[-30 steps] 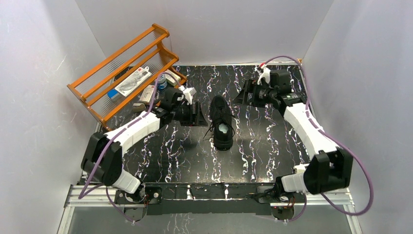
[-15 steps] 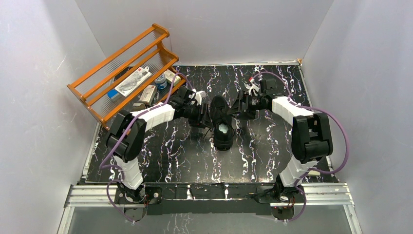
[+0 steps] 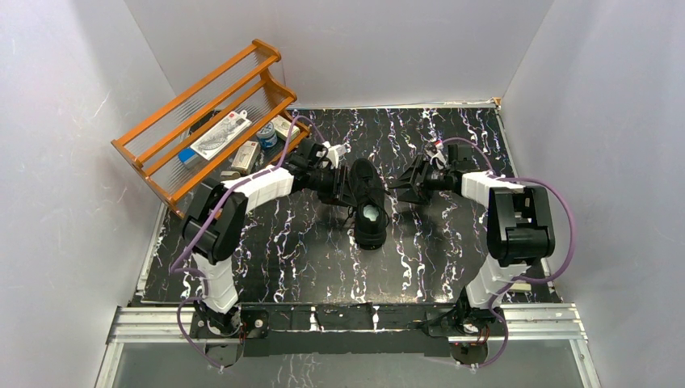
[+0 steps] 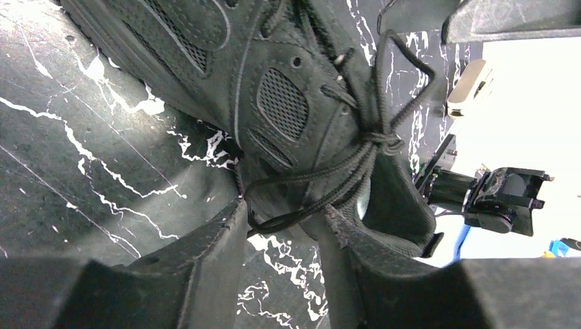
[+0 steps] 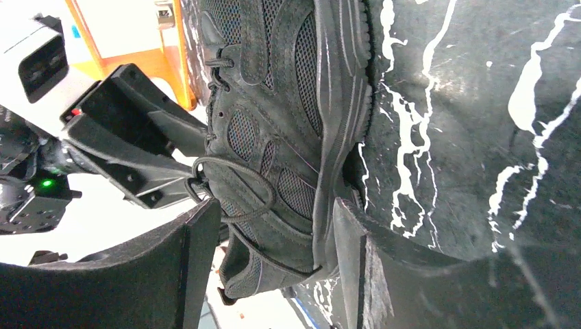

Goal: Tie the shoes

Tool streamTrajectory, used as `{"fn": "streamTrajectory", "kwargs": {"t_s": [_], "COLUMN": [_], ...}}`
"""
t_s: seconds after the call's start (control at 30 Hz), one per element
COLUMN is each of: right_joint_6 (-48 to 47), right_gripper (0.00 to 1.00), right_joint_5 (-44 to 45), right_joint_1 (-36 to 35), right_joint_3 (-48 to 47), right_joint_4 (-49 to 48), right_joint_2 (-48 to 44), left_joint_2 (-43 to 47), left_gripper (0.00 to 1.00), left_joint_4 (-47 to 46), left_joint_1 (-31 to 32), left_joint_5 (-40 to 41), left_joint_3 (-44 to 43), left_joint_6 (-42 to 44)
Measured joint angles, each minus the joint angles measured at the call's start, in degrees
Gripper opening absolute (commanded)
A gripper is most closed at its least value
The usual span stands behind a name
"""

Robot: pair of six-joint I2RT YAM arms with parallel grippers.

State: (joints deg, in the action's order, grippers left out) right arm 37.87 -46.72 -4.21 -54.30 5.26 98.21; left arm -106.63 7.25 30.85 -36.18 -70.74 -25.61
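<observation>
Shoe [image 3: 369, 230] in middle of top view, on black tabletop [image 3: 307, 259], toe toward top of frame. Left end effector [image 4: 286, 209] just beside shoe on its left, released, fingers apart; loose lace [image 4: 308, 199] runs through gap. Right end effector [image 5: 274, 204] on shoe's right, released too, fingers wide, shoe's side beyond them. Laces bunch at small knot.

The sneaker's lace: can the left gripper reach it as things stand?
Probably yes. The left gripper is open beside the sneaker, and a lace loop lies between its fingers; nothing seems to block it.
</observation>
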Motion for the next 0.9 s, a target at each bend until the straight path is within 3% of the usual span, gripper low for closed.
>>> {"fn": "streamTrajectory", "kwargs": {"t_s": [0.23, 0.3, 0.43, 0.53, 0.7, 0.83, 0.9], "right_joint_6": [4.46, 5.46, 6.38, 7.08, 7.43, 7.41, 7.34], "right_gripper": [0.60, 0.53, 0.38, 0.29, 0.17, 0.00, 0.00], "right_joint_5": [-3.04, -3.17, -3.13, -3.15, -3.19, -3.23, -3.28], "right_joint_1": [-1.95, -2.40, -2.78, -2.78, -2.78, -2.78, -2.78], "right_joint_3": [0.22, 0.26, 0.26, 0.28, 0.39, 0.44, 0.44], "right_joint_4": [-4.46, -5.09, -6.51, -7.28, -8.20, -8.48, -8.50], "right_joint_2": [4.11, 4.39, 4.39, 4.39, 4.39, 4.39, 4.39], "left_joint_2": [-2.16, -2.16, -2.16, -2.16, -2.19, -2.84, -3.39], "left_gripper": [0.26, 0.26, 0.37, 0.37, 0.30, 0.23, 0.21], "left_joint_4": [-0.22, -0.22, 0.17, 0.35, 0.63, 0.55, 0.57], "left_joint_1": [-0.09, -0.09, -0.09, -0.09, -0.09, -0.09, -0.09], "left_joint_5": [-0.33, -0.31, -0.28, -0.31, -0.28, -0.35, -0.39], "left_joint_3": [-0.46, -0.46, -0.46, -0.46, -1.25, -2.47, -2.60], "left_joint_6": [-0.13, -0.13, 0.07, 0.15, 0.39, 0.68, 0.96]}}
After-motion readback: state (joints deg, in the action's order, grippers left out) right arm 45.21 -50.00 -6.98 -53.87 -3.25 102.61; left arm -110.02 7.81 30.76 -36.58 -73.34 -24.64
